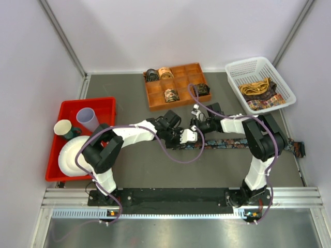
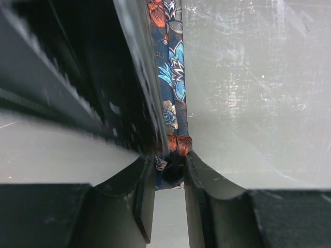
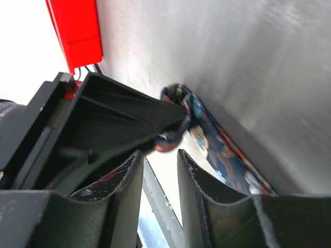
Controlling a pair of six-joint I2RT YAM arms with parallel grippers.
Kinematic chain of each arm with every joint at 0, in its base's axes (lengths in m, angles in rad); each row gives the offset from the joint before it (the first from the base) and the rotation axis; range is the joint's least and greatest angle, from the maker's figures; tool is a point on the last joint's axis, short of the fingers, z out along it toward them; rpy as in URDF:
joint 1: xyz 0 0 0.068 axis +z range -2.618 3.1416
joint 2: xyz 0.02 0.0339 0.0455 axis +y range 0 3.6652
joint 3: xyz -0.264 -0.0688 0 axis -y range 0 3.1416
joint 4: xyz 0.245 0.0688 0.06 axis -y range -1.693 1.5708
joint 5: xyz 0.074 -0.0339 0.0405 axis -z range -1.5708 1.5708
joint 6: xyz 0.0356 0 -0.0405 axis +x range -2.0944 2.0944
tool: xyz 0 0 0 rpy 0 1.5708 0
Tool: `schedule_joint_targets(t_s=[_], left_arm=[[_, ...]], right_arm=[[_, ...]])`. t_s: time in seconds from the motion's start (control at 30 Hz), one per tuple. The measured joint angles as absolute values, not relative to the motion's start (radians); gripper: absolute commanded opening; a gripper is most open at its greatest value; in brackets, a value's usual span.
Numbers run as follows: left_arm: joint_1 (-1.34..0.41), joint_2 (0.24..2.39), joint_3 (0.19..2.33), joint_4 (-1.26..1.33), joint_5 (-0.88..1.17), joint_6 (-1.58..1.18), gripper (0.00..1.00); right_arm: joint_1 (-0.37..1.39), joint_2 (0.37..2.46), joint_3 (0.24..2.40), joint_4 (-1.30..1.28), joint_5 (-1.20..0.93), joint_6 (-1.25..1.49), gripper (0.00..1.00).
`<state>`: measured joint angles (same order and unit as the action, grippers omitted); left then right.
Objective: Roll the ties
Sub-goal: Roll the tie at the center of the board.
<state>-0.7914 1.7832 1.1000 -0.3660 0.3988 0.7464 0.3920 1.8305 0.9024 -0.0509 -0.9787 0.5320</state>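
Blue floral tie runs left-right on your tabletop; left hand pinches its curled end, right hand narrow, grip hidden.

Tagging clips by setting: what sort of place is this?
Probably a robot lab cell: bare white walls enclose a grey table, two arms are bolted to a rail at its near edge, and rolled ties sit in an orange divided tray.

We see a long floral fabric necktie lying across the middle of the grey table, in front of a brown wooden compartment tray that holds rolled ties. Right of the tray sits a white plastic basket with loose ties in it; a red plastic bin stands far left.
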Motion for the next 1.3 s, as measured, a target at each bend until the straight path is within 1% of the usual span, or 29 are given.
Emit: schedule_joint_targets(t_s=[0.17, 0.3, 0.4, 0.47, 0.5, 0.63, 0.67, 0.73, 0.8, 0.87, 0.9, 0.93, 1.03, 1.17, 1.3], left_arm=[[-0.791, 1.785, 1.1, -0.367, 0.391, 0.738, 0.31], [-0.79, 1.785, 1.1, -0.366, 0.386, 0.731, 0.31], [-0.791, 1.785, 1.1, -0.366, 0.384, 0.73, 0.31], [-0.791, 1.785, 1.1, -0.366, 0.384, 0.728, 0.31], [-0.791, 1.785, 1.1, -0.366, 0.384, 0.728, 0.31], [-0.791, 1.79, 1.102, -0.366, 0.384, 0.725, 0.31], [-0.791, 1.793, 1.104, -0.366, 0.384, 0.723, 0.31], [-0.791, 1.796, 1.108, -0.367, 0.384, 0.719, 0.31], [-0.791, 1.797, 1.108, -0.367, 0.384, 0.715, 0.31], [-0.791, 1.798, 1.109, -0.367, 0.384, 0.71, 0.41], [-0.791, 1.798, 1.11, -0.367, 0.385, 0.706, 0.49], [-0.791, 1.798, 1.11, -0.367, 0.384, 0.704, 0.61], [-0.789, 1.798, 1.114, -0.368, 0.385, 0.682, 0.81], [-0.764, 1.798, 1.149, -0.405, 0.404, 0.656, 0.87], [-0.709, 1.798, 1.288, -0.543, 0.427, 0.657, 0.93]], right_arm=[[0.43, 1.864, 0.902, 0.016, -0.978, 0.57, 0.33], [0.432, 1.887, 0.902, 0.027, -0.978, 0.581, 0.35], [0.432, 1.89, 0.896, 0.038, -0.975, 0.586, 0.33], [0.432, 1.89, 0.89, 0.045, -0.973, 0.588, 0.29], [0.432, 1.89, 0.89, 0.045, -0.971, 0.589, 0.23], [0.436, 1.895, 0.891, 0.053, -0.972, 0.59, 0.12], [0.436, 1.898, 0.892, 0.054, -0.973, 0.588, 0.07], [0.436, 1.905, 0.894, 0.053, -0.973, 0.587, 0.01], [0.436, 1.909, 0.898, 0.051, -0.973, 0.585, 0.0], [0.436, 1.909, 0.898, 0.047, -0.972, 0.581, 0.0], [0.436, 1.909, 0.899, 0.044, -0.972, 0.578, 0.0], [0.436, 1.909, 0.899, 0.041, -0.97, 0.576, 0.0], [0.436, 1.909, 0.899, 0.029, -0.962, 0.562, 0.0], [0.436, 1.911, 0.9, 0.014, -0.95, 0.535, 0.0], [0.436, 1.922, 0.906, -0.011, -0.944, 0.503, 0.0]])
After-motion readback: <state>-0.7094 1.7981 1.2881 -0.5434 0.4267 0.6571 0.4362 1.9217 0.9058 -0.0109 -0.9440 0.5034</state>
